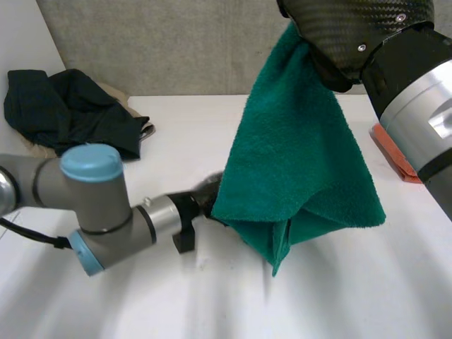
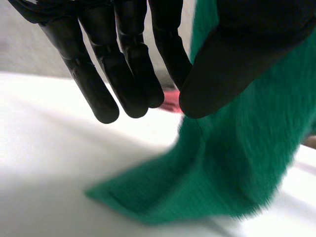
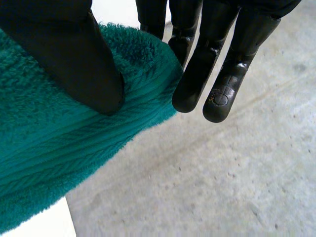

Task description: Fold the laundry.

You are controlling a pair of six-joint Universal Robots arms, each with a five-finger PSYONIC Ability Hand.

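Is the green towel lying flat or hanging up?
Hanging: the right hand pinches the top of the towel, which droops in folds to the table.

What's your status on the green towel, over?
Right hand pinches green towel by its top, hanging to the table. Left hand open, fingers straight, beside towel's lower part. Dark clothes heap far left, not in the way.

Right hand (image 1: 346, 39) pinching towel (image 1: 296, 162), left hand (image 2: 133, 64) relaxed
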